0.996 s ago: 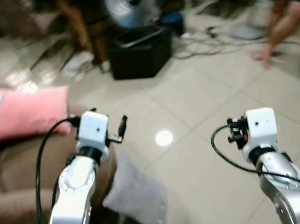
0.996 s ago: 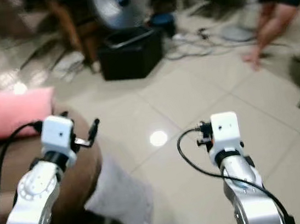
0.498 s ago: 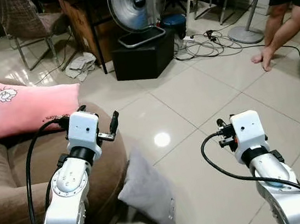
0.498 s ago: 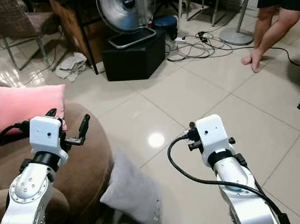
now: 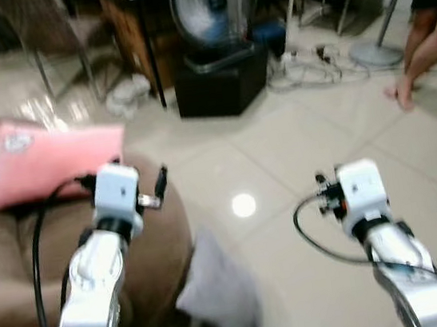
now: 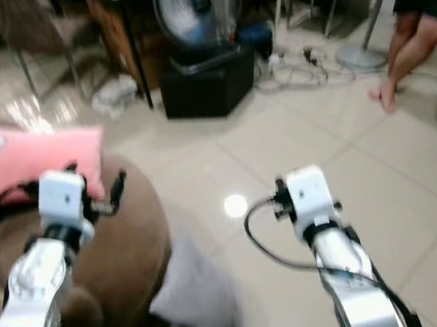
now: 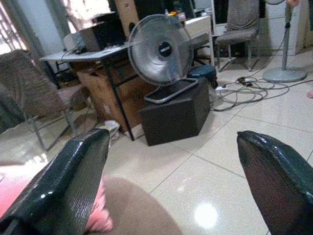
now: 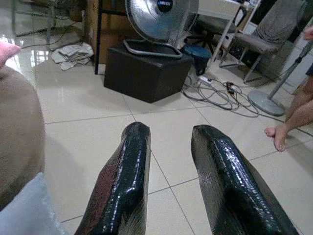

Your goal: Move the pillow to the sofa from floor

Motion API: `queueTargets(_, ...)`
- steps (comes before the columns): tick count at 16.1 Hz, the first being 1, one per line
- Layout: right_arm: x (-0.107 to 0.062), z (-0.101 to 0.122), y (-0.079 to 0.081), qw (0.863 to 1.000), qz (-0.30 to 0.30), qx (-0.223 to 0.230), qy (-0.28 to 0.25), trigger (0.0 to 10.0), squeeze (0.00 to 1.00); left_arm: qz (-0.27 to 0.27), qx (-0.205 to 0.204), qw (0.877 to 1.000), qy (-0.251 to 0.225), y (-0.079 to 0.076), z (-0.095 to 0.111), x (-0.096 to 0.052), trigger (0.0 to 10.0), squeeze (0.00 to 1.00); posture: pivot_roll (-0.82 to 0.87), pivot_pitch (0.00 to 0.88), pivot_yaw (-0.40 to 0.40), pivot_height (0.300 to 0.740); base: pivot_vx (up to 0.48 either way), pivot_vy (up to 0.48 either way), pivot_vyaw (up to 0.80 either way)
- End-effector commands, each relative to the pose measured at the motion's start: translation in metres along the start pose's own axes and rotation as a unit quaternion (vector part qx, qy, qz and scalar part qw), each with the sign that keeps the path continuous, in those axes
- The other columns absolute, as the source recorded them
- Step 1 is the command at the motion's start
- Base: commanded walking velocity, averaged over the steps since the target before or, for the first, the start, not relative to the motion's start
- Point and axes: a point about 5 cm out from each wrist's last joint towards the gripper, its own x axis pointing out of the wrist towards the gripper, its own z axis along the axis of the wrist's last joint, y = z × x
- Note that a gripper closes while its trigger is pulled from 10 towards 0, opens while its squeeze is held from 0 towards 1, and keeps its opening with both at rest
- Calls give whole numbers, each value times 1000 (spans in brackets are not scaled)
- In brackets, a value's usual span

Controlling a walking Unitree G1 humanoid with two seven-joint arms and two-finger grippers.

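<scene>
Grey, the pillow (image 5: pixel 220 296) lies on the tiled floor (image 5: pixel 297 145), leaning against the foot of the brown sofa (image 5: pixel 6 264). It sits low between the two arms, nearer the left one. The left tool (image 7: pixel 171 186) is raised above the sofa's rounded edge with its fingers (image 7: pixel 54 191) spread wide apart, well above the pillow and holding nothing. The right tool (image 8: pixel 168 181) hovers over bare tiles to the pillow's right, its fingers (image 8: pixel 120 183) a little apart and empty; a corner of the pillow shows just beside them in the right wrist view. A pink cushion (image 5: pixel 52 157) rests on the sofa behind the left arm. Farther off stand a fan (image 5: pixel 214 7) on a black box (image 5: pixel 219 79), cables (image 5: pixel 318 66) on the floor, and a person's bare legs (image 5: pixel 420 40).
</scene>
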Motion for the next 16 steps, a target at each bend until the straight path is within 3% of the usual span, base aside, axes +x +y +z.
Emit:
queueTargets(1, -1, -3, -4, 1000, 3, -14, 5, 10000, 0, -13, -1, 1000, -3, -7, 2, 1, 10000, 0, -83, 0, 21, 740, 334, 0, 0)
queueTargets(3, -1, -3, -3, 1000, 11, -25, 5, 10000, 0, -8, -5, 1000, -1, -6, 1, 2, 10000, 0, -83, 0, 20, 740, 167, 0, 334)
queueTargets(8, -2, -10, 0, 1000, 13, 5, 28, 10000, 0, -43, -20, 999, 2, -10, -3, -1, 10000, 0, -83, 2, 23, 735, 0, 0, 0)
queueTargets(11, -5, -12, 9, 999, 31, 27, 27, 10000, 0, -62, -13, 998, 13, -10, -11, -8, 10000, 0, -82, 6, 23, 710, 0, 0, 0)
queueTargets(16, -5, -10, 9, 998, 32, 40, 25, 10000, 0, -65, -24, 998, 12, -10, -12, -7, 10000, 0, -81, 9, 23, 660, 0, 0, 0)
